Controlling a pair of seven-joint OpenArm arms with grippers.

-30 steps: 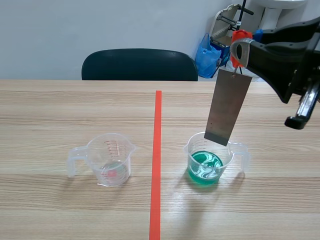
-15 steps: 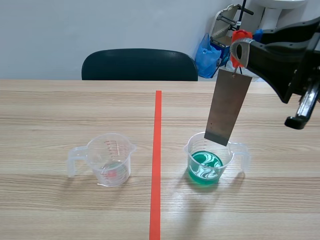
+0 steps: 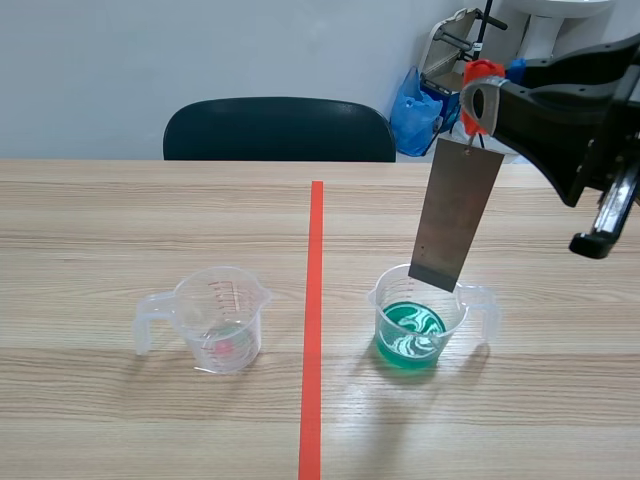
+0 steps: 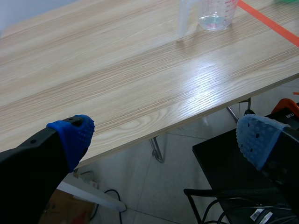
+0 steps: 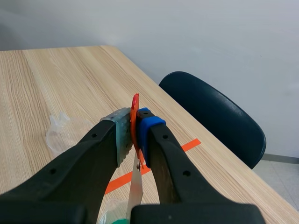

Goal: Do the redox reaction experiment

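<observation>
The worktop is pale wood with fine lengthwise grain, crossed by an orange-red tape line. The right-hand measuring cup is clear plastic and holds green liquid with pale swirls. The left-hand measuring cup is clear with red scale marks. The metal plate is dull grey-brown and its clip is orange-red. The left gripper is black with blue dotted pads. The right gripper is black with one blue pad and one grey-green. The chair is black, the bag blue, and the wall pale grey.
</observation>
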